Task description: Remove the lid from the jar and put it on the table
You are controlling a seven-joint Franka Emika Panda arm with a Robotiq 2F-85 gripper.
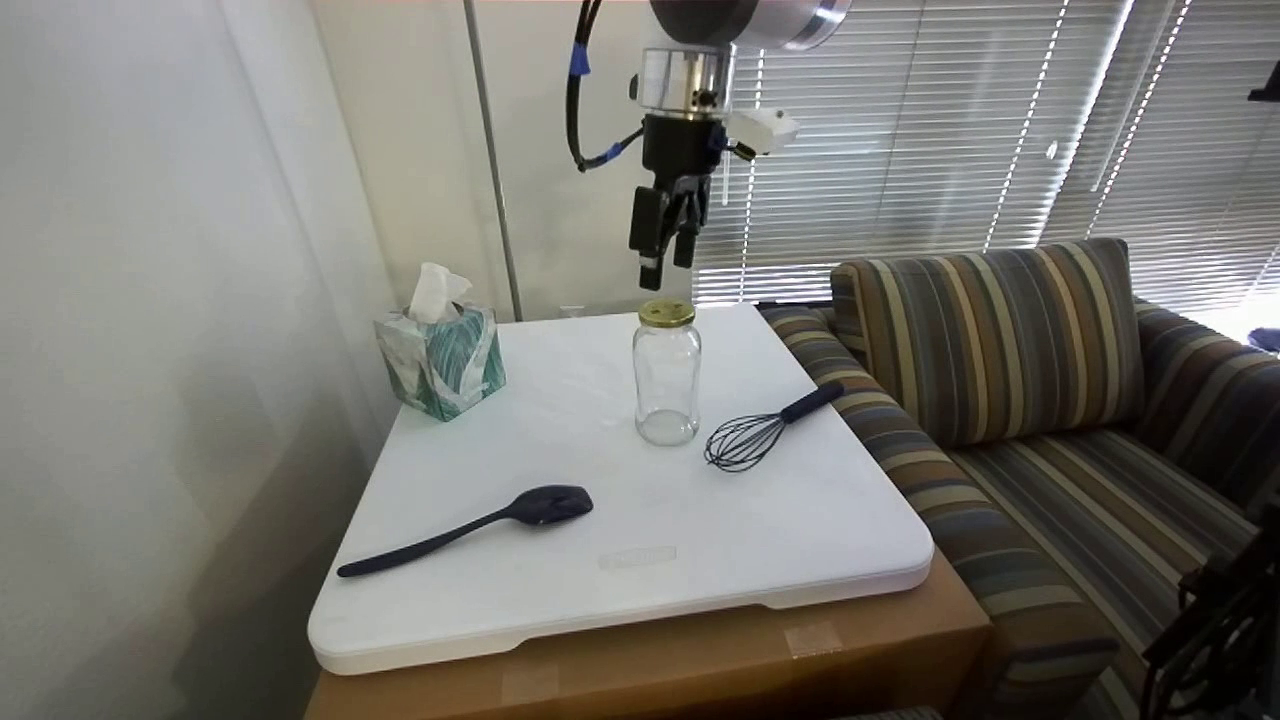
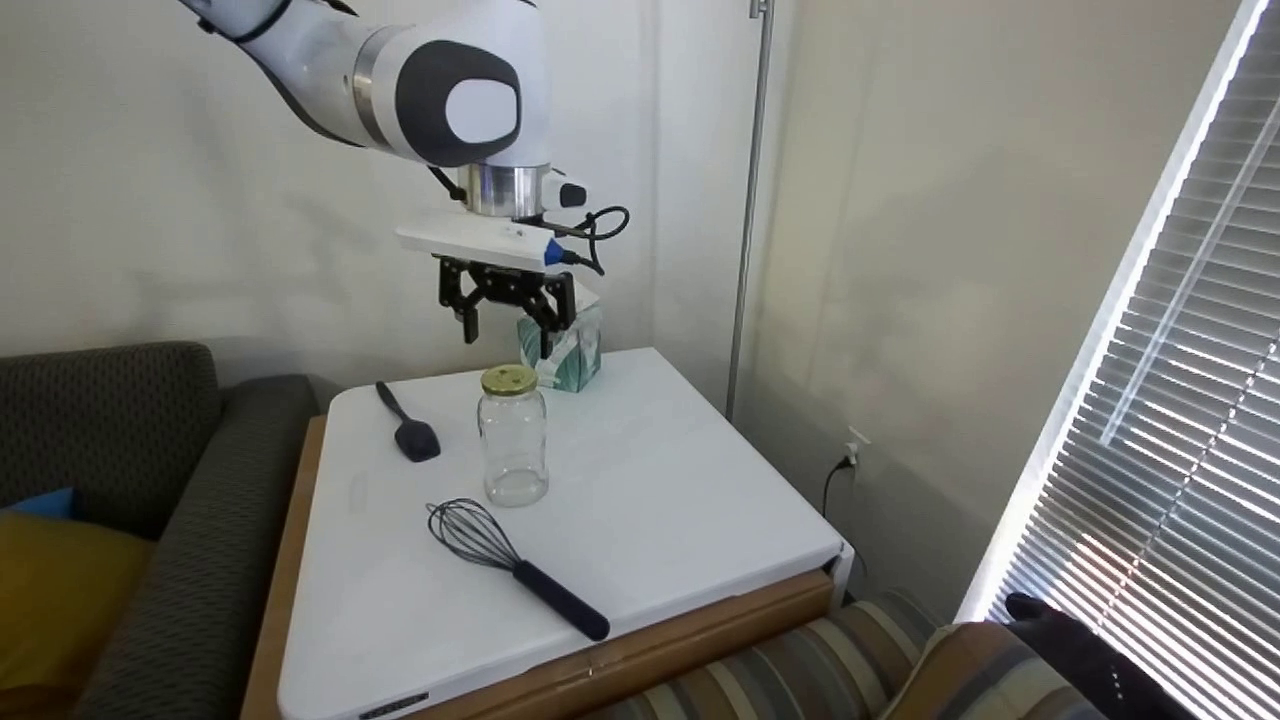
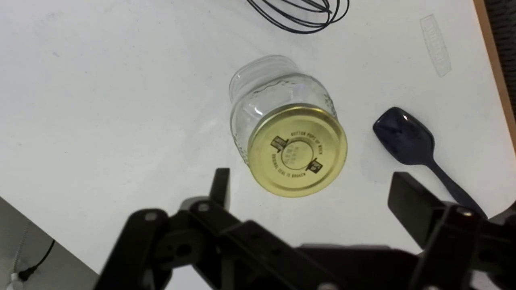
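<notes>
A clear glass jar stands upright on the white table; it also shows in the other views. A flat gold-yellow lid sits on the jar's mouth, seen in an exterior view and from above in the wrist view with printed words. My gripper is open and empty, pointing down above the lid and apart from it. In an exterior view the gripper has its fingers spread wider than the lid. In the wrist view the gripper shows fingertips on either side of the lid's near edge.
A whisk lies beside the jar. A dark spatula-like spoon lies on the table. A teal tissue box stands near the wall. A striped sofa adjoins the table's side.
</notes>
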